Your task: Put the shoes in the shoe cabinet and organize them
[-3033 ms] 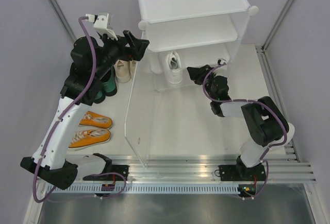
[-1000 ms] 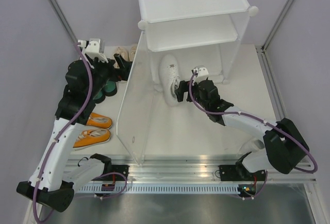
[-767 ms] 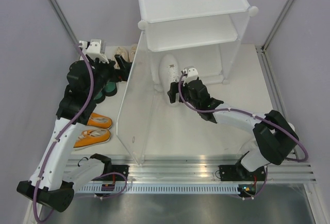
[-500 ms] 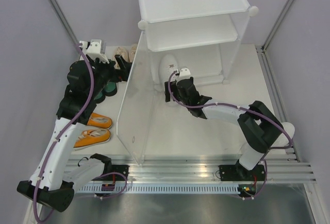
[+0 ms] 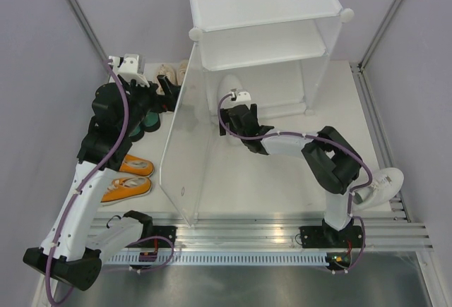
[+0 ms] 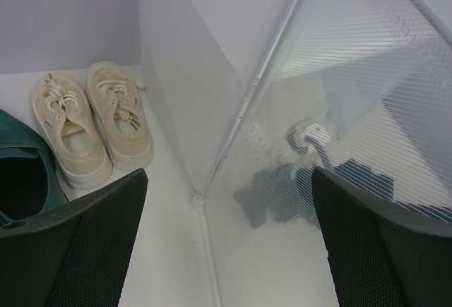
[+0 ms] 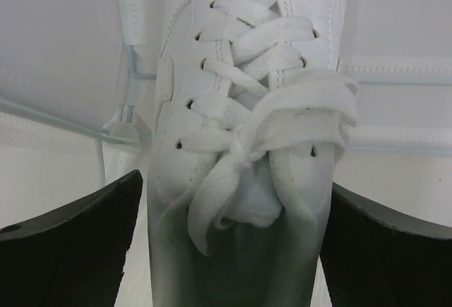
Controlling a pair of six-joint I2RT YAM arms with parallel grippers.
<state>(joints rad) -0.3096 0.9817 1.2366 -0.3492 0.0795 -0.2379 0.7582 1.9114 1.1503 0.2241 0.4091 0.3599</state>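
Note:
The white shoe cabinet [image 5: 261, 3] stands at the back, its translucent side panel [image 5: 180, 145] swung out toward me. One white sneaker [image 5: 229, 85] lies in the bottom tier. My right gripper [image 5: 227, 113] is open and straddles that white sneaker [image 7: 240, 130] at its heel end, one finger on each side; I cannot tell whether the pads touch it. A second white sneaker [image 5: 381, 183] lies by the right arm's base. My left gripper [image 5: 164, 94] is open and empty, above the cream sneakers [image 6: 92, 127] and beside the green heels [image 5: 145, 120]. The orange sneakers [image 5: 123, 176] lie at the left.
The swung-out panel [image 6: 339, 109] fills the right half of the left wrist view, its lower corner on the floor between the fingers [image 6: 85, 250]. Grey walls close in both sides. An aluminium rail [image 5: 247, 236] runs along the near edge.
My right gripper has swung left and come over the heel of the white sneaker in the bottom tier. The second white sneaker now shows by the arm's base. The left arm has moved lower.

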